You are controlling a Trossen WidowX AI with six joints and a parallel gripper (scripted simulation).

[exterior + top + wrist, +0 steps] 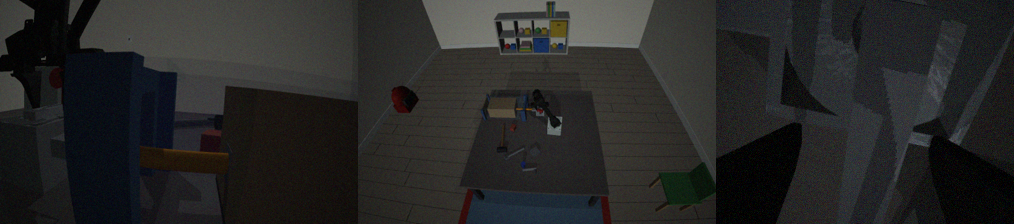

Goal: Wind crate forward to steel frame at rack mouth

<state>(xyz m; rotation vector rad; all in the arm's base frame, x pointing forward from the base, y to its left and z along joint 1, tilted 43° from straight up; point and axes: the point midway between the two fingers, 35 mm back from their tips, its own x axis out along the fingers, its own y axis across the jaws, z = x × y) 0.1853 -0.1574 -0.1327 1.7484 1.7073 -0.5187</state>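
Note:
The tan crate (502, 108) (287, 151) sits flat in the rack, with a gap between its front and the blue frame (523, 114) (100, 121) at the mouth. A yellow bar (520, 109) (184, 160) spans that gap and runs on to the grey winch (540, 114) (19, 151). A pale bar (45, 112), apparently the handle's arm, lies over the winch top; a red knob (540, 111) (55, 78) shows above it. My gripper (867, 139) is open, low over the winch, one finger hidden behind the frame in the exterior view. The key and hole are not visible.
A hammer (502, 136), a red block (513, 127), a long grey tool (516, 152), a grey block (534, 151), a blue piece (523, 164) and a short grey bar (529, 169) lie on the bench. The arm stands on a white plate (554, 131).

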